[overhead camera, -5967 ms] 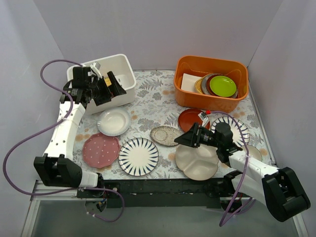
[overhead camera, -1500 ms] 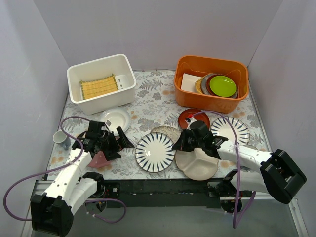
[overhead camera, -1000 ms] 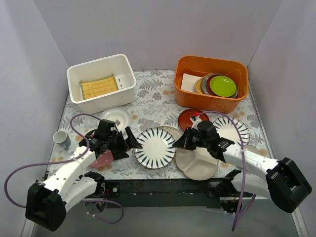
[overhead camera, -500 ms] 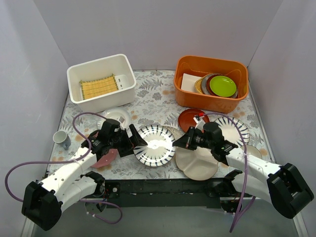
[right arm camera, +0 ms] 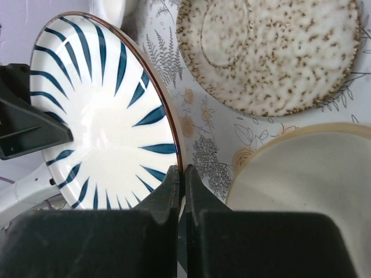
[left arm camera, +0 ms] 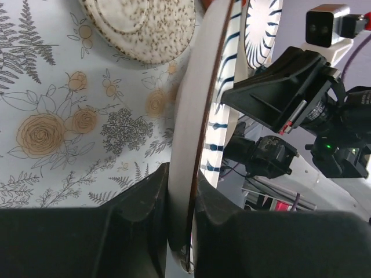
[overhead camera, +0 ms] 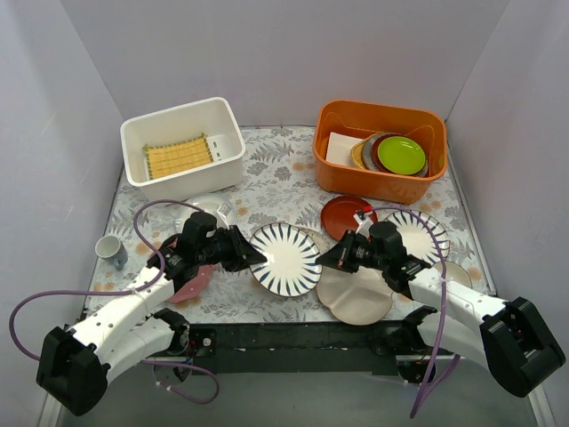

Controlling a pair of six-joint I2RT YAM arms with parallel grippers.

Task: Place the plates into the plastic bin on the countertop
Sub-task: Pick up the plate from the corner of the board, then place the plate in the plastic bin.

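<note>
Countertop crowded; left gripper, right gripper pinch striped plate edges.

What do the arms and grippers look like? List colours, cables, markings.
The left arm and right arm have white shells, black joints and chunky black bases. The left gripper and right gripper are black and angular, two fingers each. A purple cable loops along each arm. A small red-and-white tag sits on the right wrist.

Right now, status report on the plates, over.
Left fingers clamp striped plate, tilted above countertop. Right fingers shut against its opposite rim. Plastic bin: no plates yet.
</note>
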